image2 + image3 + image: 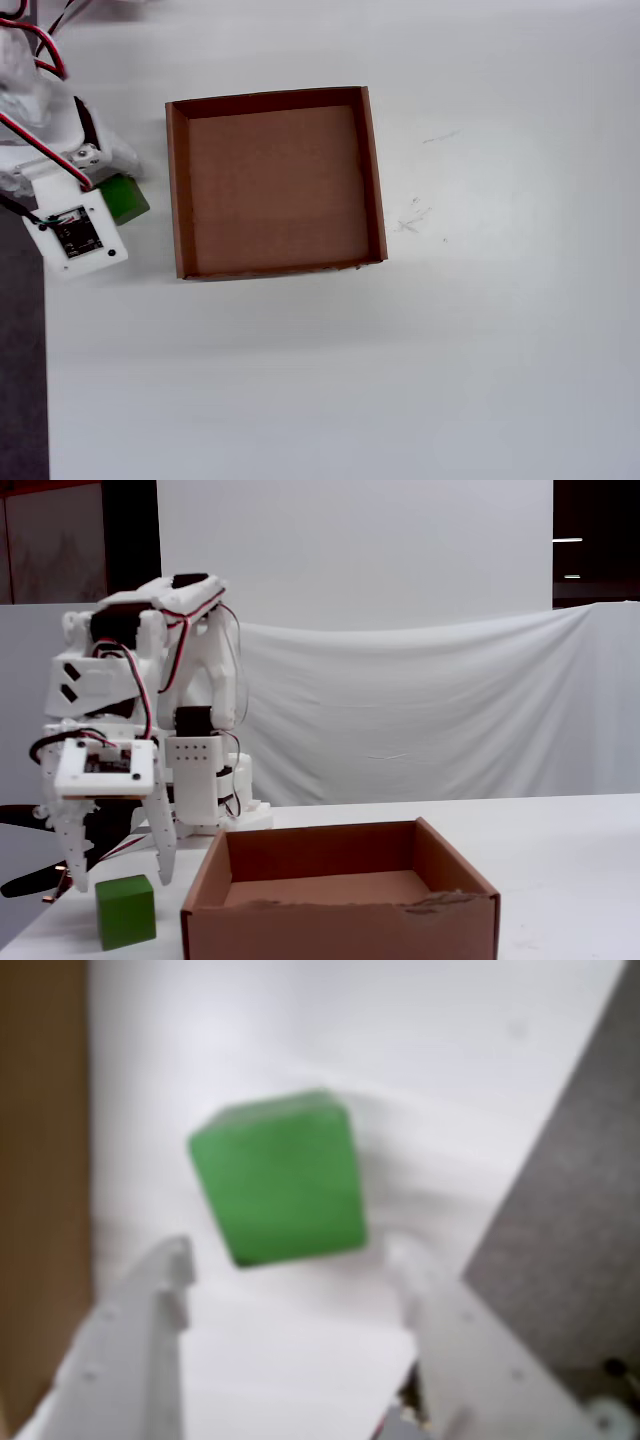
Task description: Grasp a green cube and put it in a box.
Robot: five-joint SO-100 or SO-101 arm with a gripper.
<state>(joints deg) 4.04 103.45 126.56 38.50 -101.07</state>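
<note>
The green cube [278, 1178] lies on the white table, just ahead of my open gripper [290, 1255], touching neither white finger. In the fixed view the cube [126, 910] stands left of the box [330, 930]. There the gripper [115, 865] hangs over it, fingers spread wider than the cube and tips about level with its top. From overhead, only part of the cube [130, 197] shows beside the wrist board, left of the empty brown cardboard box [178, 190]; the fingers are hidden under the wrist. The box wall [40, 1190] fills the wrist view's left edge.
A dark grey strip [20, 350] runs along the table's left edge in the overhead view, and the same grey surface [570, 1210] shows right of the gripper in the wrist view. The arm's base [215, 810] stands behind the box. A white cloth hangs at the back.
</note>
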